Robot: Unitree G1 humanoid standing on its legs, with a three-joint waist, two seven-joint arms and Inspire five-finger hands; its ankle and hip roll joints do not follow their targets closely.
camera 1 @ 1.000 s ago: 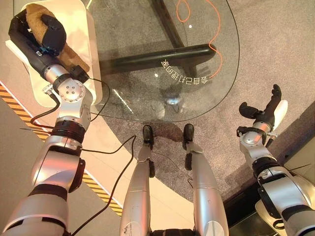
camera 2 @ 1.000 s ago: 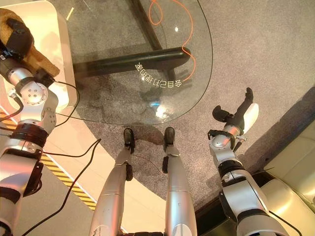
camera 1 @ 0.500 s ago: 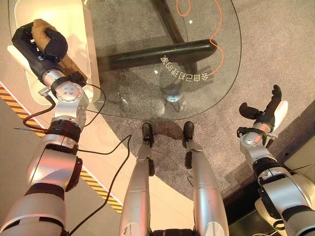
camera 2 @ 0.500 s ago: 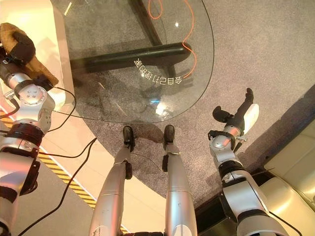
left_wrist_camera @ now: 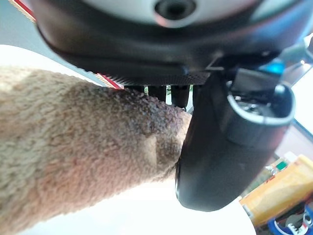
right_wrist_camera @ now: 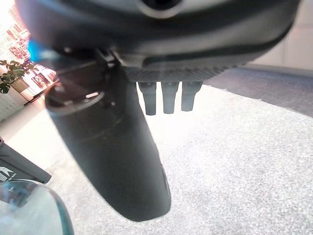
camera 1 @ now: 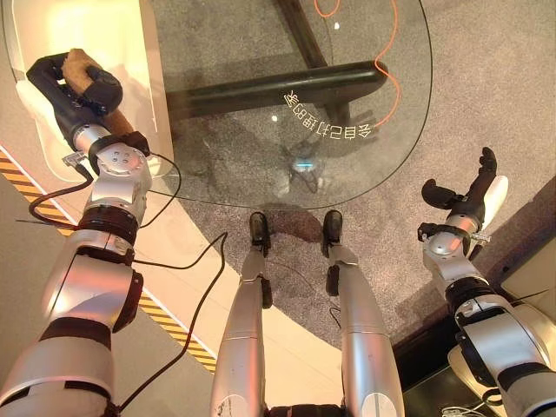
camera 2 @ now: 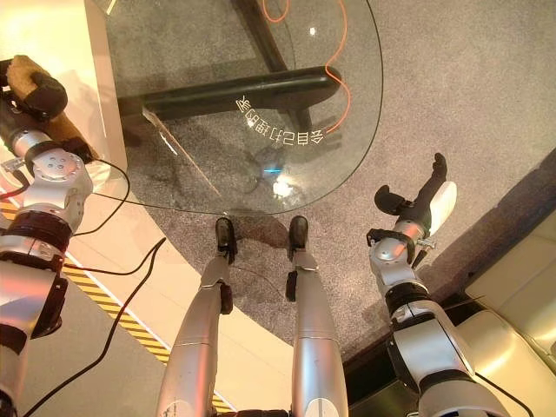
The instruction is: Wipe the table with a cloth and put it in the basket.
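Note:
My left hand (camera 1: 68,90) is shut on a brown fuzzy cloth (camera 1: 81,62) above a white basket (camera 1: 104,26) at the far left, on the glass table (camera 1: 261,139). The cloth (left_wrist_camera: 73,161) is bunched between the thumb (left_wrist_camera: 220,147) and the curled fingers, and a strip of it hangs by the wrist. In the right eye view the left hand (camera 2: 39,95) grips the same cloth (camera 2: 24,69). My right hand (camera 1: 465,195) hangs open over the grey carpet to the right of the table, holding nothing; its fingers (right_wrist_camera: 168,95) are slightly curved.
A black base bar (camera 1: 278,87) and an orange cable (camera 1: 395,78) lie under the glass top. Yellow-black floor tape (camera 1: 165,317) runs along the lower left. Cream furniture (camera 2: 521,295) stands at the lower right.
The whole picture has shifted, so the camera moved. My left hand keeps its hold on the cloth over the basket, and less of the cloth shows. The right hand has not moved.

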